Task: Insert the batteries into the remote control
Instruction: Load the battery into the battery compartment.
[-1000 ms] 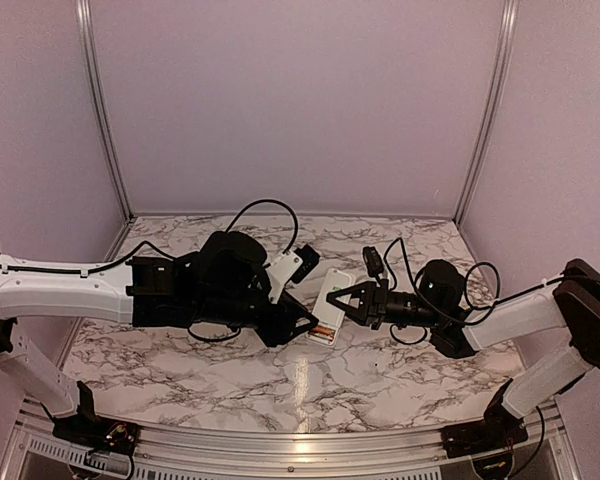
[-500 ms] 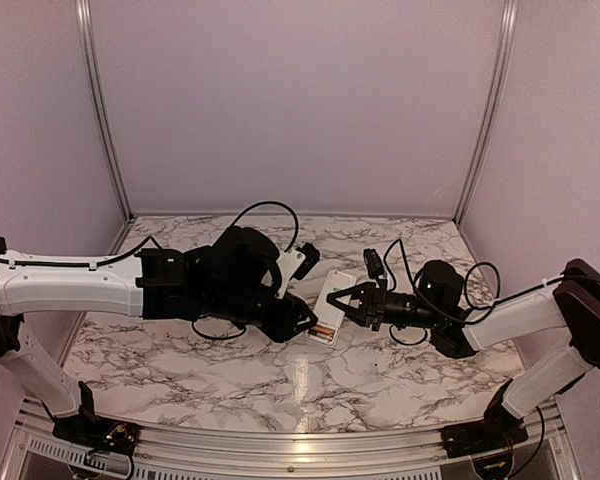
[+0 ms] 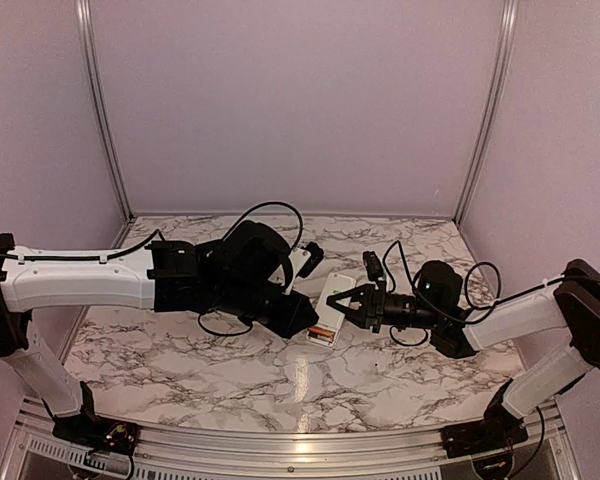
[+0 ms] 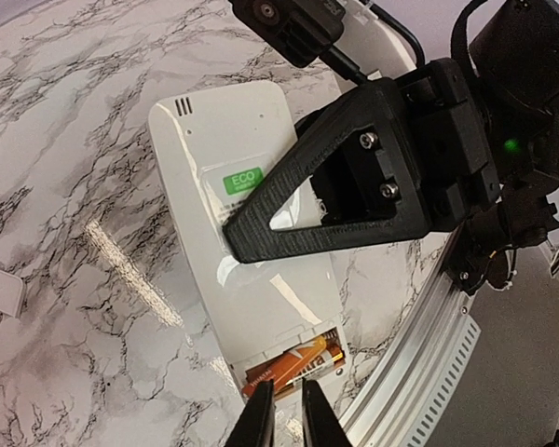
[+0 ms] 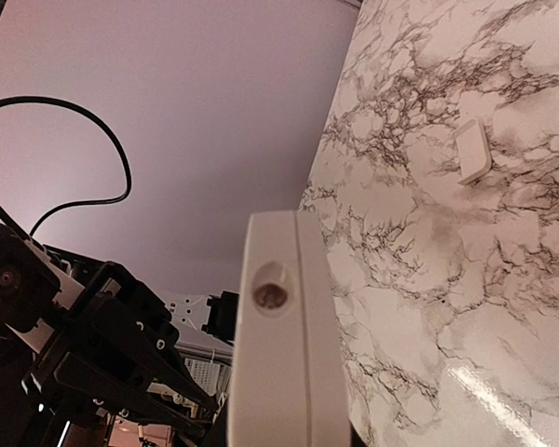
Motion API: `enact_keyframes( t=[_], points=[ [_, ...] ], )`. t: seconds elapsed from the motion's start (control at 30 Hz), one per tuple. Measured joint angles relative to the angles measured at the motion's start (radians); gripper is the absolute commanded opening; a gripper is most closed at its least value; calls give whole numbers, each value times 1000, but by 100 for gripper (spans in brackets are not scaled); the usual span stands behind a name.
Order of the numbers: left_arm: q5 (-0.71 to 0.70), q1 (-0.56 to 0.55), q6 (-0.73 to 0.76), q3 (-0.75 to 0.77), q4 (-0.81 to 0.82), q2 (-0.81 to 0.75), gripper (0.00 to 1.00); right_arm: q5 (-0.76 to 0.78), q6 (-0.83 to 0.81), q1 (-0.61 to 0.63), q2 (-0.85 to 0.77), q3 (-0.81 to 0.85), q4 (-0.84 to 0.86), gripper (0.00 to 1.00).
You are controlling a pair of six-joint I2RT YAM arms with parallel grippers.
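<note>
Left wrist view, nearest thing first: the left gripper [image 4: 285,421] hangs just at the near end of the remote control [image 4: 284,298]. Its tips are narrowly apart with a thin slit between them, and nothing is pinched that I can see. Right by the tips is the open bay with the batteries [image 4: 298,359]. An orange-copper one lies across the bay; a darker strip beside it may be the second, can't tell. The remote is held back-up, slightly right of centre above the marble table [image 3: 310,390], with a green sticker [image 4: 242,180] on its back. It is lifted clear of the marble.

Step in hand, my read: seating the cell flat. This is best done with the tips almost together, coming straight down on the middle of the cylinder. Use a short push and no sideways drag, or one end may pop up. The remote has to be held steady.

Farther along, the right gripper [image 3: 340,303] is clamped on the remote's middle from the right, one black finger [image 4: 289,240] lying across the white back. It is clear of the bay but close, so the left tips have little room to go farther in.

Left of the remote and apart from it, a small white cover [image 5: 472,149] lies flat on the marble, not in the path. On the far side a black cable [image 3: 270,206] loops above the left arm, clear of the work.
</note>
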Motion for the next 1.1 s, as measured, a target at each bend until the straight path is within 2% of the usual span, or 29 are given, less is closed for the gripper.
enact_keyframes(
  t=[0.6, 0.73, 1.1],
  points=[
    [9, 0, -7, 8, -60, 32, 13, 0, -1, 0, -8, 0, -13, 0],
    [9, 0, -6, 10, -61, 34, 18, 0, -2, 0, -8, 0, -13, 0],
    [10, 0, 5, 26, -64, 35, 19, -1, -2, 0, -8, 0, -13, 0]
  ],
)
